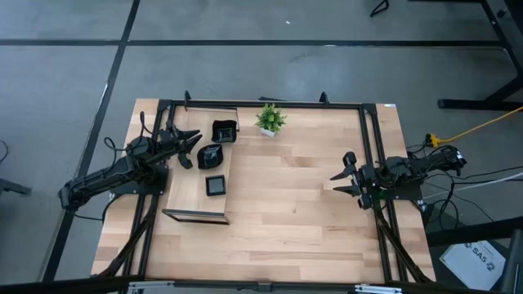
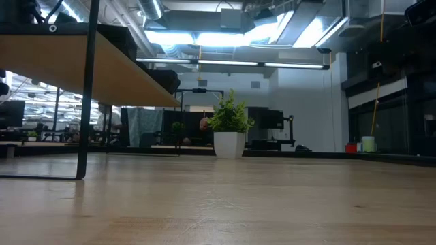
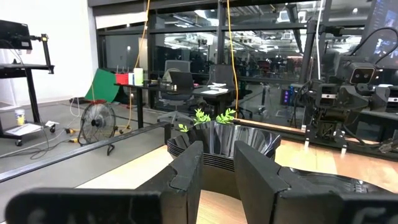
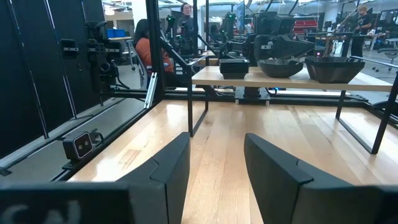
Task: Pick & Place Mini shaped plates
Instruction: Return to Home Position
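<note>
Three mini shaped plates, or small stacks of them, glossy black, rest on a raised wooden shelf [image 1: 196, 196] at the table's left: a square-rimmed one [image 1: 225, 131] farthest back, a rounded one [image 1: 211, 154] in the middle, and a flat square one [image 1: 216, 185] nearest. My left gripper [image 1: 193, 149] hovers open at the shelf's left edge. It points at a wavy-rimmed plate [image 3: 217, 146] and touches nothing. My right gripper [image 1: 339, 174] waits open above the table's right side, facing the shelf [image 4: 292, 78] and its plates [image 4: 280, 66].
A small green potted plant [image 1: 270, 119] stands at the table's far middle and shows again in the low view [image 2: 230, 133]. The shelf stands on thin black legs [image 2: 85, 88]. A black frame [image 1: 364, 147] borders the table. Bare wood [image 1: 286, 204] lies between shelf and right arm.
</note>
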